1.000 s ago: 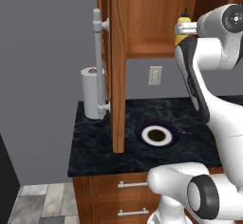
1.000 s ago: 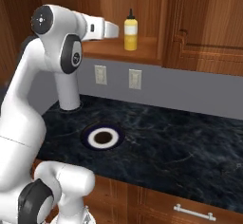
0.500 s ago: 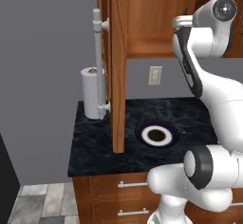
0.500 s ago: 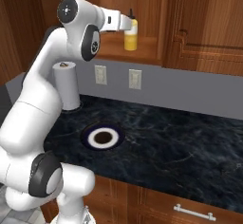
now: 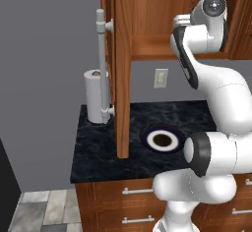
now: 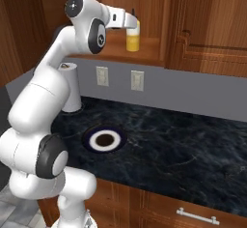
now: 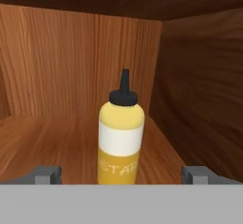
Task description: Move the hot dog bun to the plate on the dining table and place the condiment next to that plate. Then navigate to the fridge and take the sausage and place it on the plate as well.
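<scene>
My gripper is spread wide, grasping nothing. The mustard bottle stands upright beyond my fingertips in the cabinet.

1. The light is even and soft in both base views, with no single lamp to see.
2. The black counter top shows only a weak sheen and no strong glare.
3. Under the wall cabinet the grey wall is a little darker.
4. Inside the cabinet, in the hand view, the top and the right wall are dim, while the yellow bottle is well lit.
5. All the pictures are slightly soft, and the letters on the bottle are blurred.
6. The straight edges stay straight at the borders.
</scene>
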Controlling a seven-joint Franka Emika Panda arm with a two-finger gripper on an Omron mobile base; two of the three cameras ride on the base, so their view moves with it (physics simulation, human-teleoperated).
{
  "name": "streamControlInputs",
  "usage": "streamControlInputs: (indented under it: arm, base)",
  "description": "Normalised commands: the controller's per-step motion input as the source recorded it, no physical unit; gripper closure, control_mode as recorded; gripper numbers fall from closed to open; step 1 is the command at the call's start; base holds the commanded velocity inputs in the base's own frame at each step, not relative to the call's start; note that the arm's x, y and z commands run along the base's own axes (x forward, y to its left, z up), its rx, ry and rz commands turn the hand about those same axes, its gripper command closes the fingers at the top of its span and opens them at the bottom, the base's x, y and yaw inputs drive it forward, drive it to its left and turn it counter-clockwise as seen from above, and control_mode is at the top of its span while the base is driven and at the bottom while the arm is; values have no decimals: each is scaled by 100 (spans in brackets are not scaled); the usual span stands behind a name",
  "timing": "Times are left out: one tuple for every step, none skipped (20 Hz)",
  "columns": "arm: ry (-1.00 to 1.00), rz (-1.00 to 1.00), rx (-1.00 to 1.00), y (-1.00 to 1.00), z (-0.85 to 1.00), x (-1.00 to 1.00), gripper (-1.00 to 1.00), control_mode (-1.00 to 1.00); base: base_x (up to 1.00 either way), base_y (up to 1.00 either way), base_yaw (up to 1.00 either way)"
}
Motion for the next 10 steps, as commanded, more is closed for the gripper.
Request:
streamControlInputs:
  arm:
    - [8, -5, 0, 0, 0, 26, -100, -100]
    - [7, -5, 0, 0, 0, 21, -100, -100]
    - [7, -5, 0, 0, 0, 21, -100, -100]
    - [7, -5, 0, 0, 0, 18, -100, -100]
    - [7, -6, 0, 0, -1, 20, -100, -100]
    - [5, -5, 0, 0, -1, 20, -100, -100]
    - [2, -5, 0, -1, -2, 16, -100, -100]
    - [0, -5, 0, -7, -4, 15, -100, -100]
    - [0, -5, 0, -16, -8, 14, -100, -100]
    - [0, -6, 0, -20, -15, 11, -100, -100]
  base:
    - [0, 0, 0]
    - [0, 0, 0]
    - [0, 0, 0]
    - [0, 0, 0]
    - [0, 0, 0]
    - [0, 0, 0]
    - [0, 0, 0]
    - [0, 0, 0]
    - [0, 0, 0]
    - [0, 0, 0]
